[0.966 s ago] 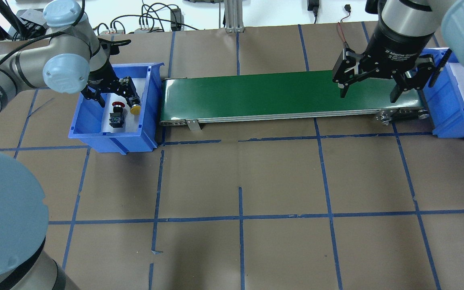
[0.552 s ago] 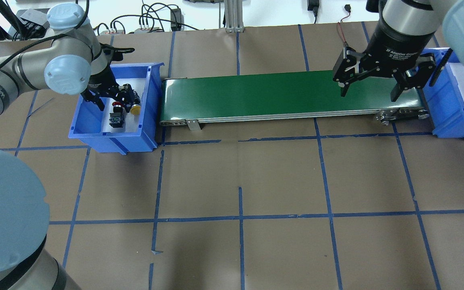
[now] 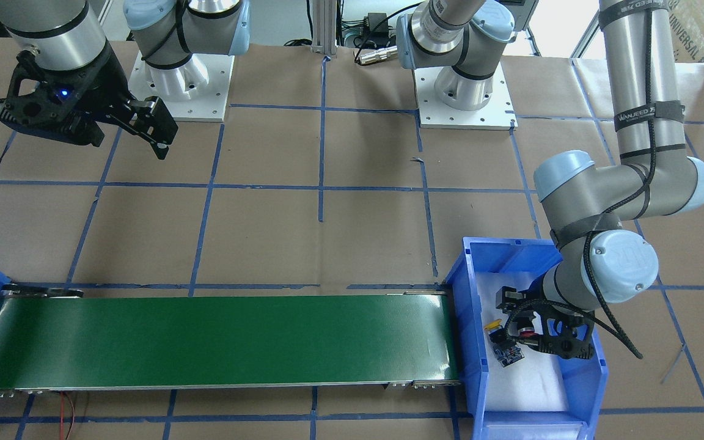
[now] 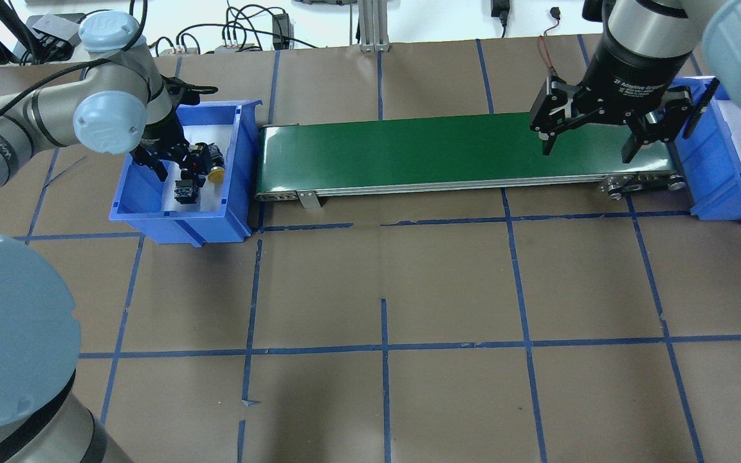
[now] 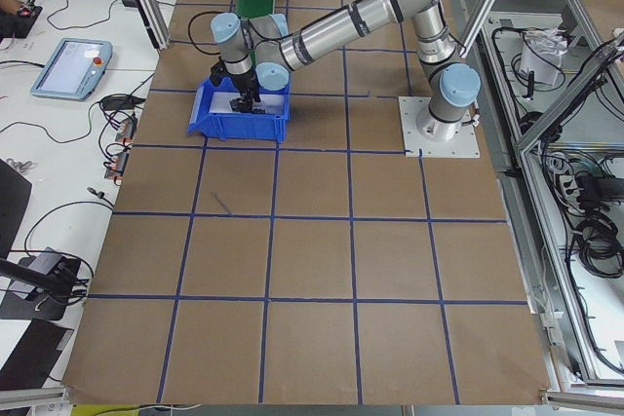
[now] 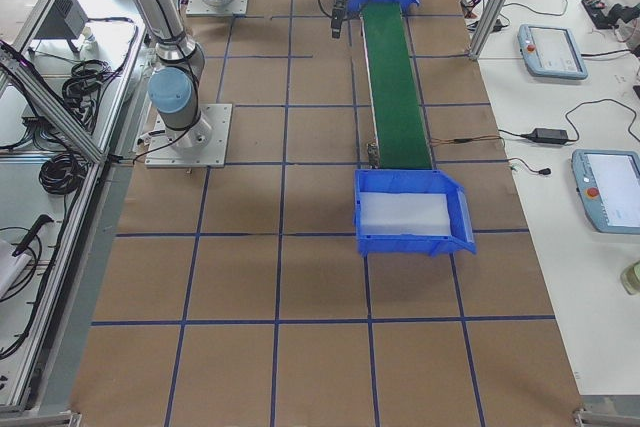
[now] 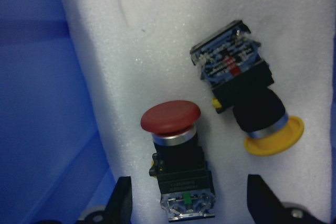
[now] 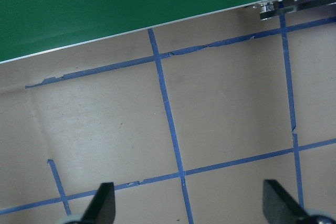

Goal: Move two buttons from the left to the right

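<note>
1. The red button (image 7: 176, 156) lay on its side on the white foam (image 7: 131, 51) lining the left blue bin (image 4: 177, 226); in the left wrist view its long axis ran almost straight up and down, with the mushroom cap toward the top and the contact block toward the bottom edge.
2. The yellow button (image 7: 247, 103) lay just beside it on the same foam, a narrow gap between the two; its long axis was slanted, with the cap pointing to the lower right of that view and the contact block to the upper left; so the two caps faced roughly opposite ways.
3. The left gripper (image 7: 190, 211) was down inside the bin with its fingers (image 7: 123, 203) spread, one on each side of the red button's contact block and neither touching it; it pinched nothing.
4. In the overhead view the yellow cap showed on the side of the gripper nearer the green conveyor belt (image 4: 441, 148), whose left end sat next to the bin.
5. The right gripper (image 4: 588, 153) hung above the bare table in front of the belt, its fingers wide apart and holding nothing; the right blue bin (image 4: 724, 190) stood just past the belt's right end.
</note>
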Tool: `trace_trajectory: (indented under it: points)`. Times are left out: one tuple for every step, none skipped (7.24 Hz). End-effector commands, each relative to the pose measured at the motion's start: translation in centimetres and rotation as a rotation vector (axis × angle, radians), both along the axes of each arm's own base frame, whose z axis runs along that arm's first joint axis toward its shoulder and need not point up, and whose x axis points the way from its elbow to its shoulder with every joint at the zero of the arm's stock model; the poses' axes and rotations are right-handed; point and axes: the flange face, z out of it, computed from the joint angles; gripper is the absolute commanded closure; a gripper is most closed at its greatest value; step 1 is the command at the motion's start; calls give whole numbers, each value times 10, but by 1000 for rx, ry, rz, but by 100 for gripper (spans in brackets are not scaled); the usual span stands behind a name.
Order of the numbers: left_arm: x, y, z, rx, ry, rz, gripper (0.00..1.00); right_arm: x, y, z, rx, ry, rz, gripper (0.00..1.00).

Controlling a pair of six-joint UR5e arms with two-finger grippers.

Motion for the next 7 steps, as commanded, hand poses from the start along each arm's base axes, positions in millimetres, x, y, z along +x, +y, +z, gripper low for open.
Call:
trace_trajectory:
  points:
    - [1, 0, -4, 5, -1, 4, 20, 0, -1, 0, -2, -1, -1, 0]
    - [1, -2, -13, 19, 2, 2, 20, 0, -1, -1, 0, -1, -1, 0]
    - [2, -3, -22, 28, 2, 3, 20, 0, -1, 0, -2, -1, -1, 0]
    - [11, -3, -23, 29, 3, 19, 22, 0, -1, -1, -2, -1, -1, 0]
    - [15, -3, -24, 30, 5, 27, 34, 0, -1, 1, -5, -1, -1, 0]
    - [15, -4, -23, 28, 6, 31, 52, 0, -2, 0, -5, -1, -1, 0]
    - [14, -4, -21, 25, 5, 31, 65, 0, -1, 1, -5, -1, -3, 0]
